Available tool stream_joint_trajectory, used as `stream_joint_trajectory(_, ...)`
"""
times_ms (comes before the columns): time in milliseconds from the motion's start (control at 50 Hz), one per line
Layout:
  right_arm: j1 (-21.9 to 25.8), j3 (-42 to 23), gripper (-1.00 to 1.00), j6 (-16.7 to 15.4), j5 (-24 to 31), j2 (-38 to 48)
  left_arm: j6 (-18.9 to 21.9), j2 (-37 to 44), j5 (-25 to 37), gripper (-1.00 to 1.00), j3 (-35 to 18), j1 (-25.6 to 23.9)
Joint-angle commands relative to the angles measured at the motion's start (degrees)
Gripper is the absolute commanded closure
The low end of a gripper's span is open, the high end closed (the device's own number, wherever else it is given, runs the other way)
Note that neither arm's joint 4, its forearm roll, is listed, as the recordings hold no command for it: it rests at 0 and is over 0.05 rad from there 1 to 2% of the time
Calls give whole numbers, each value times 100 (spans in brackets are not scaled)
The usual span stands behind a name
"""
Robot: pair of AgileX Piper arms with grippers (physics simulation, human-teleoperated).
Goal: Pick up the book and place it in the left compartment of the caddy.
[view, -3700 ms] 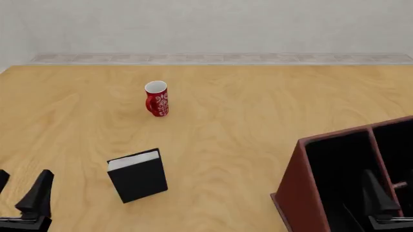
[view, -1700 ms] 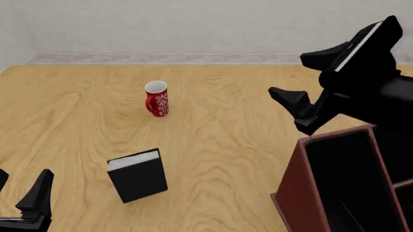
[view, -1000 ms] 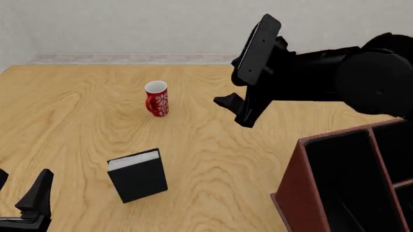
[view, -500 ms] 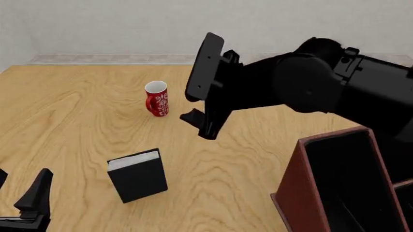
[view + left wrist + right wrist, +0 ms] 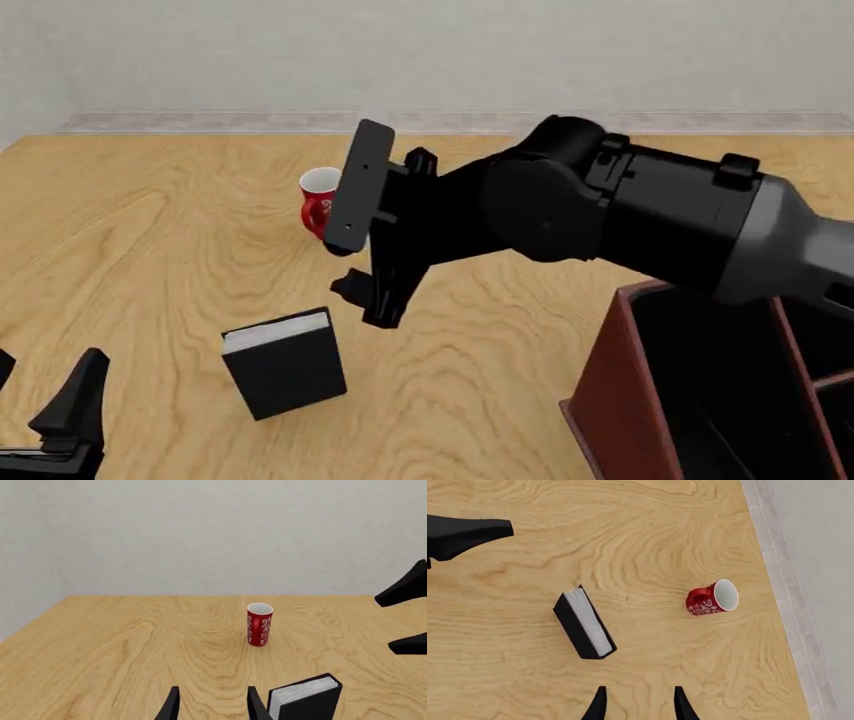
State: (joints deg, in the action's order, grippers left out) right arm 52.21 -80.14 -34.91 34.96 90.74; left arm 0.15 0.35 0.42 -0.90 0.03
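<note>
Reaching out over the table [image 5: 160, 230], the right gripper [image 5: 367, 255] hangs above and just to the right of the book [image 5: 283, 362], not touching it. The step in hand is judged to be the approach for the pick; no grasp is made. Its fingers [image 5: 599, 706] stand apart with nothing between them.

The book stands upright on the table at near left, white page edge uppermost, turned slightly askew. The red mug [image 5: 320, 203] stands farther back, well apart from the book and partly hidden by the right arm.

The left gripper [image 5: 60, 425] sits low at the near left corner, left of the book; its fingers [image 5: 171, 707] are apart and empty.

The caddy [image 5: 627, 400] stands at near right, well apart from the book. Its left compartment [image 5: 727, 390] shows only black lining; nothing is seen in it. The smaller sections to its right are largely cut off by the frame and their contents cannot be told.

Next move, as judged: descend over the book's top edge, align the fingers across the covers, and close. The upright book may tip if nudged off-centre.
</note>
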Motion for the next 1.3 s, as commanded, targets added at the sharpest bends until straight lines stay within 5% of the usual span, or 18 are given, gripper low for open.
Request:
stream_joint_trajectory(20, 164, -92, -100, 76, 59, 247, 2, -9, 5, -100, -1, 0)
stream_joint_trajectory(1300, 285, -129, -100, -30, -110, 1061, 2, -9, 5, -100, -1, -1)
